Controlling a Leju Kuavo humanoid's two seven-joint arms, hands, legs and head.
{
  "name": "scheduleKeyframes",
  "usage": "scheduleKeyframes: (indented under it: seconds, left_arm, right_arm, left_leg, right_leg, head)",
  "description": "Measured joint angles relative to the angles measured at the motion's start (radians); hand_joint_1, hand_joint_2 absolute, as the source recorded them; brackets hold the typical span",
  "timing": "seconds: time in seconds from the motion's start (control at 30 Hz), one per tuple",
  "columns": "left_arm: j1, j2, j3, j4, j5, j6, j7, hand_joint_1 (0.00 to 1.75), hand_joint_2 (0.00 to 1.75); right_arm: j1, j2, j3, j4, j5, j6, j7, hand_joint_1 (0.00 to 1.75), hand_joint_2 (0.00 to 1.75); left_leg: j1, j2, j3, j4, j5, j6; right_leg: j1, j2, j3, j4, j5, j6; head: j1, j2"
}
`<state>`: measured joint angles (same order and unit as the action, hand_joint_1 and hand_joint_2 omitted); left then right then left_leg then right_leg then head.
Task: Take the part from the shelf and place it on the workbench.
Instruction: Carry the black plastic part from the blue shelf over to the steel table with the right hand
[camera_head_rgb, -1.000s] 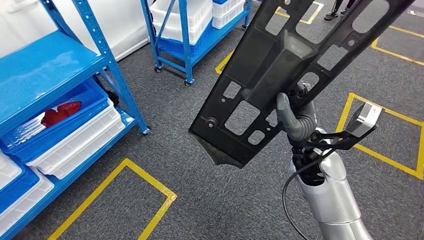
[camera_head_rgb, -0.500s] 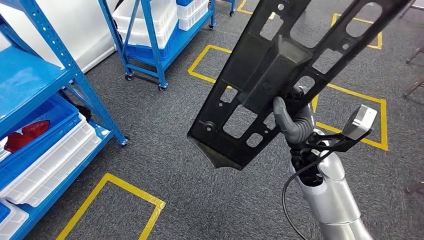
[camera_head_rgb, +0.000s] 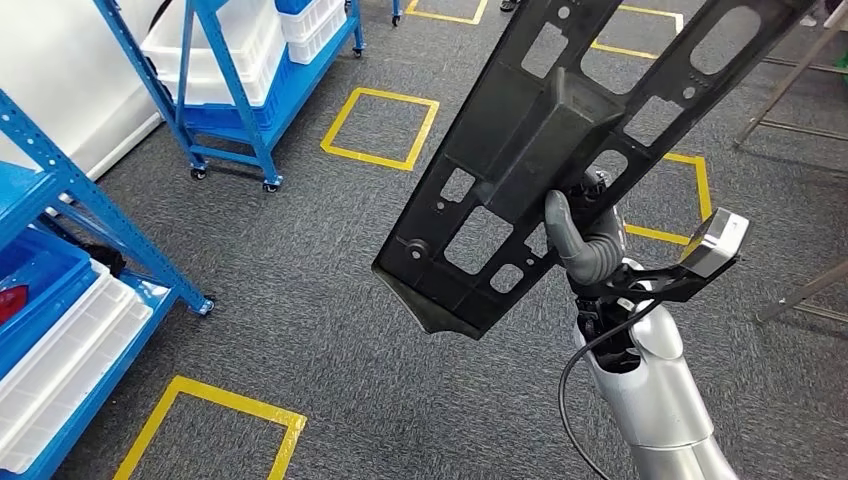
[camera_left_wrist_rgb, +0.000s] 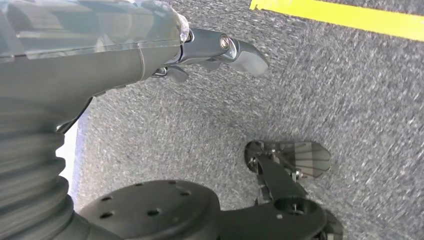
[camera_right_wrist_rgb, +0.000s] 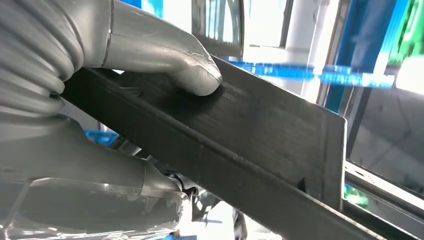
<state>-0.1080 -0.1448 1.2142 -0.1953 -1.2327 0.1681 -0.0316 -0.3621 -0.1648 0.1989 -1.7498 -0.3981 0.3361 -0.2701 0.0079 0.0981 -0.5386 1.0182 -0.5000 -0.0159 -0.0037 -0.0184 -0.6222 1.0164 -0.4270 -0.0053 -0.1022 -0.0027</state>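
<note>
Gripping black part (camera_head_rgb: 560, 130), right robot hand (camera_head_rgb: 585, 240), top cropped, left robot hand (camera_left_wrist_rgb: 220, 50) seemingly empty, fingers blurred

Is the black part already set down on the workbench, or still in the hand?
Still in hand. The right hand grips the black part, thumb pressed on it, holding it tilted above the carpet.

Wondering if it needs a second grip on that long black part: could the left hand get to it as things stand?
Probably not right away. The left hand hangs low over the carpet holding nothing, while the right hand holds the black part raised high. Nothing blocks the way; the arm would just have to lift.
</note>
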Motion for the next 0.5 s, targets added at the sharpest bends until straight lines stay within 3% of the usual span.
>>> scheduleKeyframes:
  seconds: [0.07,0.13,0.17,0.2,0.27,0.33,0.4,0.47,0.5]
  left_arm:
    - [0.001,0.0,0.004,0.0,0.0,0.002,0.002,0.0,1.75]
    - [0.003,0.0,0.008,0.0,0.003,0.003,0.002,0.0,1.75]
    - [0.003,0.0,0.01,0.0,0.004,0.003,0.0,0.0,1.75]
    - [0.002,0.0,0.012,0.0,0.003,0.002,-0.002,0.0,1.75]
    - [0.002,0.001,0.013,0.0,-0.001,0.0,-0.013,0.0,1.75]
    - [0.006,0.002,0.013,0.0,-0.004,-0.004,-0.03,0.0,1.75]
    - [0.008,0.003,0.013,0.0,-0.003,-0.007,-0.049,0.0,1.75]
    - [0.004,0.004,0.013,0.0,-0.001,-0.008,-0.063,0.0,1.75]
    - [0.002,0.003,0.013,0.0,0.0,-0.009,-0.068,0.0,1.75]
  right_arm:
    - [0.008,0.0,-0.004,-0.003,0.014,-0.01,-0.003,1.75,1.75]
    - [0.018,-0.001,-0.006,-0.004,0.03,-0.018,-0.008,1.75,1.75]
    - [0.025,-0.001,-0.007,-0.004,0.037,-0.021,-0.011,1.75,1.75]
    - [0.031,-0.001,-0.009,-0.004,0.042,-0.024,-0.014,1.75,1.75]
    - [0.04,-0.001,-0.017,-0.004,0.05,-0.031,-0.025,1.75,1.75]
    - [0.049,-0.001,-0.03,-0.005,0.063,-0.038,-0.042,1.75,1.75]
    - [0.056,-0.002,-0.044,-0.006,0.076,-0.043,-0.051,1.75,1.75]
    - [0.058,-0.001,-0.054,-0.007,0.084,-0.042,-0.053,1.75,1.75]
    - [0.057,0.001,-0.058,-0.007,0.086,-0.041,-0.053,1.75,1.75]
  left_leg:
    - [0.004,-0.048,-0.032,0.076,-0.048,-0.006]
    - [0.004,-0.08,-0.096,0.213,-0.109,-0.008]
    - [0.004,-0.085,-0.121,0.263,-0.122,-0.009]
    - [0.004,-0.086,-0.129,0.276,-0.112,-0.009]
    - [0.006,-0.097,-0.096,0.192,-0.044,-0.005]
    - [0.009,-0.138,-0.042,0.067,0.012,0.002]
    - [0.009,-0.162,-0.022,0.014,0.018,0.007]
    - [0.009,-0.143,-0.02,0.006,0.02,0.017]
    - [0.009,-0.131,-0.017,0.001,0.024,0.024]
  right_leg:
    - [-0.007,0.019,0.006,-0.008,0.004,-0.01]
    - [-0.007,0.041,0.006,-0.009,0.004,-0.015]
    - [-0.007,0.053,0.007,-0.008,0.004,-0.016]
    - [-0.006,0.067,0.007,-0.007,0.004,-0.016]
    - [-0.007,0.097,0.007,-0.001,0.001,-0.013]
    - [-0.007,0.123,0.003,0.009,-0.002,-0.005]
    - [-0.009,0.146,-0.008,0.014,0.001,0.009]
    - [-0.014,0.165,-0.016,0.012,0.007,0.024]
    - [-0.013,0.154,-0.02,0.017,0.004,0.029]
  head:
    - [0.0,0.0]
    - [0.0,0.0]
    - [0.0,0.0]
    - [0.0,0.0]
    - [0.0,0.0]
    - [0.0,0.0]
    - [0.0,0.0]
    - [0.0,0.0]
    - [0.0,0.0]
